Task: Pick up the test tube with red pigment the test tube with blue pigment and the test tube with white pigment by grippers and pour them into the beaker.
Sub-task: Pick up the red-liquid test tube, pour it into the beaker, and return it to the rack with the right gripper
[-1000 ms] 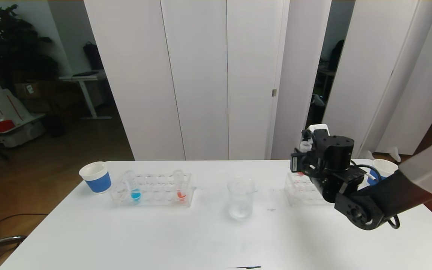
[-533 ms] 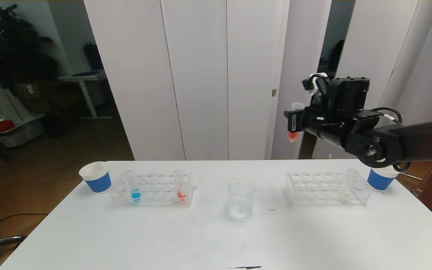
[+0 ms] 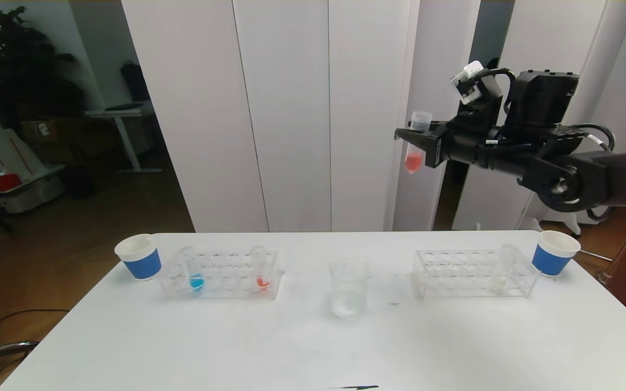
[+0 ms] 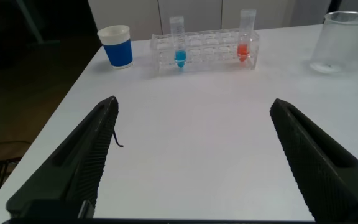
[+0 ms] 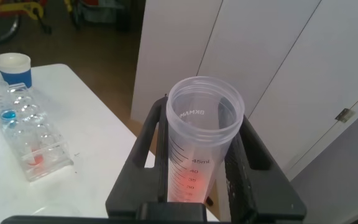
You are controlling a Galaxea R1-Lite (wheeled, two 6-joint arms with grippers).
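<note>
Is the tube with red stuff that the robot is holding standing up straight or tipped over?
Nearly upright. The red-pigment tube hangs in the right gripper with its open mouth up and its red tip pointing down, high above the beaker.

beaker [image 3: 349, 286] unobstructed above, racks [image 3: 219, 275] flanking well apart

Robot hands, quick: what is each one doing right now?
Left end effector: open, holding nothing.
Right end effector: shut on the test tube with red pigment, high above the table.
</note>
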